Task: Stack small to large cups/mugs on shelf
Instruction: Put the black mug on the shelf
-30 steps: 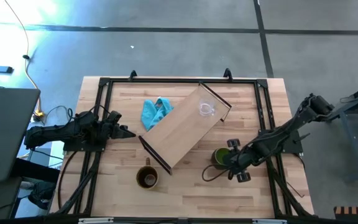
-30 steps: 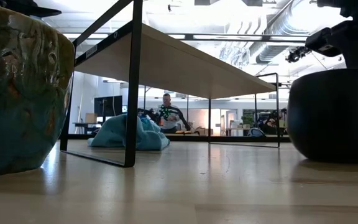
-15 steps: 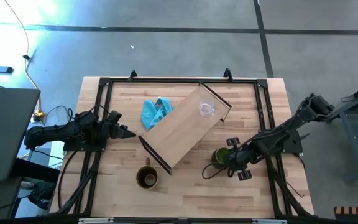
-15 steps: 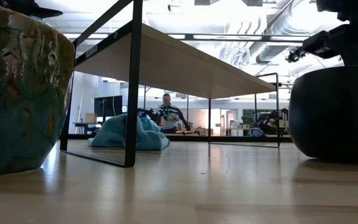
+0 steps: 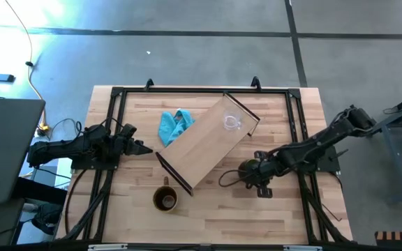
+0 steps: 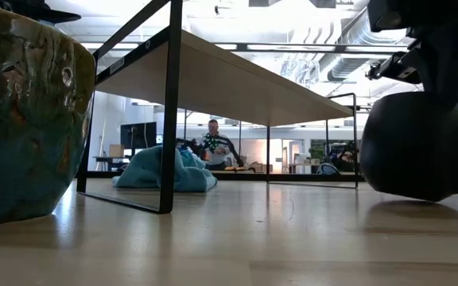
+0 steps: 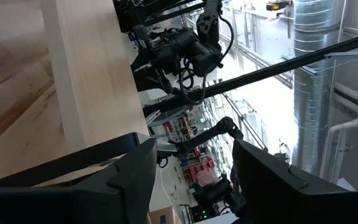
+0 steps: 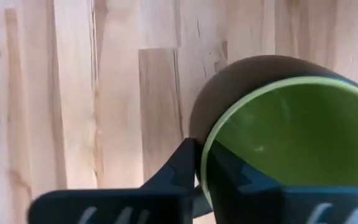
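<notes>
Green mug (image 8: pixel 291 137) cropped in wrist view, rim pinched by right claw (image 8: pixel 201 168); left claw (image 7: pixel 191 168) spread.

1. The green mug (image 8: pixel 291 130) is bright green inside with a dark outer wall.
2. The brown mug (image 5: pixel 165 199) is brown from above; in the low view its side is mottled blue and brown glaze.
3. The cloth (image 5: pixel 174 125) is blue.
4. The shelf (image 5: pixel 208 143) is pale wood with black end frames.
5. The tabletop (image 5: pixel 208 216) is warmer wood in strips, with black rails.
6. The glass cup (image 5: pixel 230 123) is clear.
</notes>
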